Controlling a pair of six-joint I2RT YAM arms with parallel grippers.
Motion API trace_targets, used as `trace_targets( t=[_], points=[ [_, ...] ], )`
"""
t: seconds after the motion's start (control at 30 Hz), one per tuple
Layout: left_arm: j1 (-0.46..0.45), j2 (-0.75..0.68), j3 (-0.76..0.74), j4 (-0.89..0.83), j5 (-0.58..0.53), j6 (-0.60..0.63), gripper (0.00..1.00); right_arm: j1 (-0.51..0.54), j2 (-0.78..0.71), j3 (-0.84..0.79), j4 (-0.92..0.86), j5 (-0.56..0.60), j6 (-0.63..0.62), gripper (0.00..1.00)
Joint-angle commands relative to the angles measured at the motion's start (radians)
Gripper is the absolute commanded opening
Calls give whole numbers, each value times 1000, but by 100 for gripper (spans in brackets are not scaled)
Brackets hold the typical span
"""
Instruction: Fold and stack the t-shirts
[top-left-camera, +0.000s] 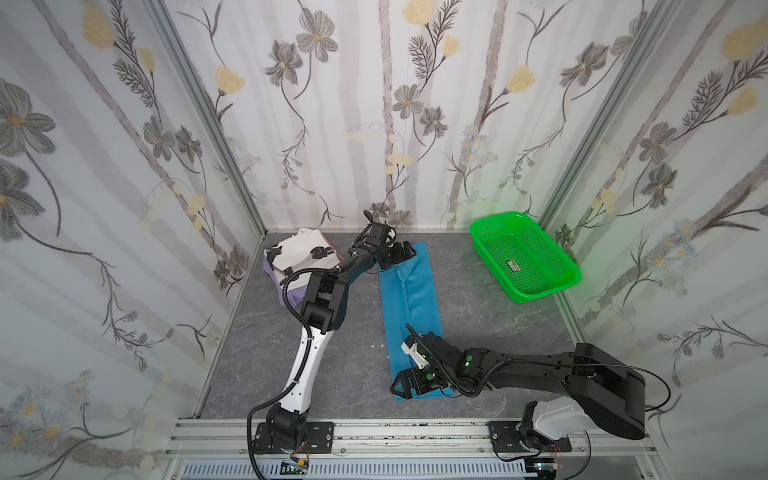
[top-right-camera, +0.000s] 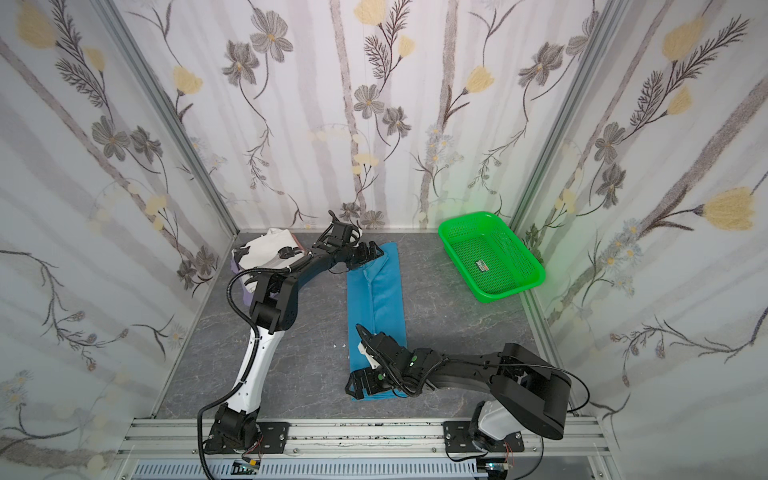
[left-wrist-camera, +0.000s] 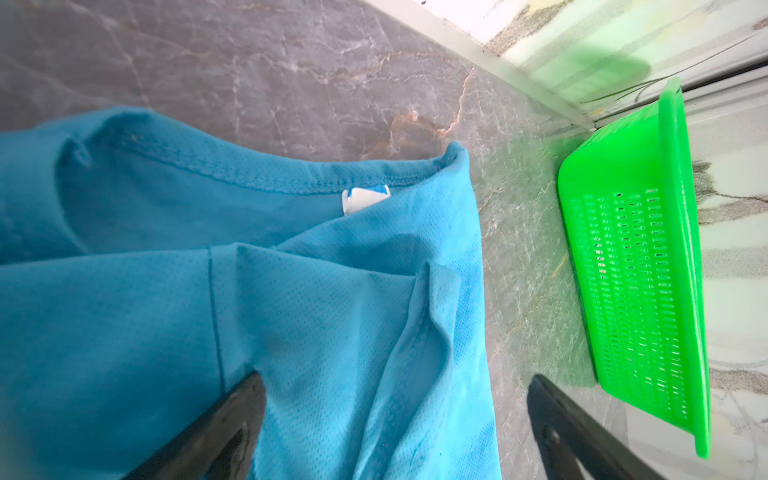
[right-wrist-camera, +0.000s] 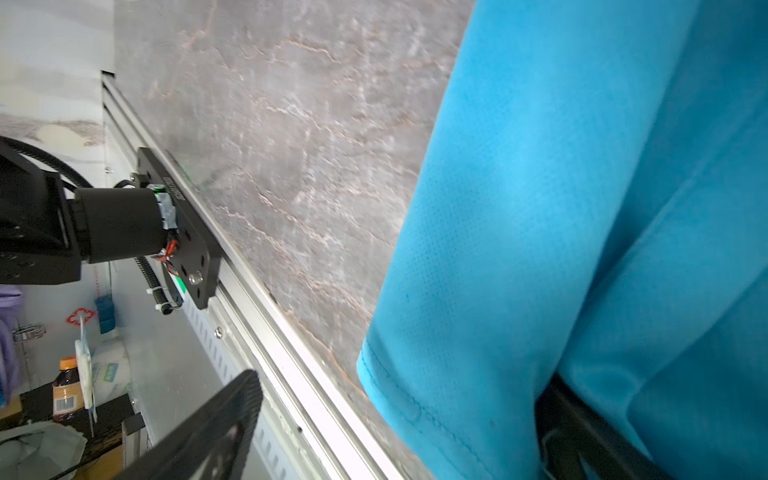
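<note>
A bright blue t-shirt (top-left-camera: 411, 299) (top-right-camera: 380, 299) lies folded into a long narrow strip down the middle of the table. My left gripper (top-left-camera: 404, 254) (top-right-camera: 370, 251) hangs open over its far collar end. In the left wrist view (left-wrist-camera: 395, 386) one finger is over the cloth (left-wrist-camera: 332, 311) and the other is past its edge. My right gripper (top-left-camera: 397, 382) (top-right-camera: 350, 384) stands open at the near hem, and the hem corner (right-wrist-camera: 415, 395) lies between its jaws. At the back left a white printed t-shirt (top-left-camera: 299, 249) (top-right-camera: 266, 249) rests on a lavender one (top-left-camera: 292, 297) (top-right-camera: 247, 297).
A green mesh basket (top-left-camera: 492, 218) (top-right-camera: 465, 218) (left-wrist-camera: 631, 270) stands at the back right against the wall. An aluminium rail (top-left-camera: 415, 432) runs along the front edge and carries both arm bases. Flowered walls close in the table on three sides.
</note>
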Motion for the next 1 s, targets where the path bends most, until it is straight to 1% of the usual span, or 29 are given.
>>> trace_targets(
  t=[0.0,0.1,0.17,0.27,0.33,0.4,0.43,0.47,0.57,0.67,0.77,0.8,0.87,0.9,0.97],
  points=[
    [7,-65,-42,-41,30,2,100,-29,-71,23,-162,80,39,100],
    [18,-143,-85,25,128,-12,100,-75,-134,56,-197,139,55,100],
    [21,-214,-125,51,159,-10,100,-105,-160,81,-208,171,60,100],
    [28,-328,-204,54,168,-6,100,-179,-186,100,-207,208,67,100],
    [34,-410,-286,54,158,-17,100,-234,-188,105,-200,230,56,100],
    [33,-501,-399,47,141,-23,100,-298,-174,117,-193,227,26,100],
    [30,-548,-457,38,116,-26,100,-338,-168,118,-192,232,4,100],
    [27,-601,-534,39,98,-31,100,-362,-158,117,-189,238,-20,100],
    [8,-748,-764,35,47,-38,100,-408,-101,183,-214,214,-98,100],
    [-23,-891,-963,15,6,-36,100,-401,-38,226,-284,203,-183,100],
    [-35,-1051,-1153,7,-52,-68,100,-330,14,254,-321,205,-236,100],
    [-34,-1117,-1206,-8,-93,-82,100,-314,39,267,-337,208,-239,100],
    [-22,-1244,-1288,-43,-179,-108,100,-247,96,283,-344,215,-226,100],
    [-10,-1313,-1316,-62,-205,-118,100,-226,114,286,-336,221,-210,100],
    [20,-1407,-1346,-116,-239,-122,100,-201,154,300,-321,240,-172,100]
  ],
)
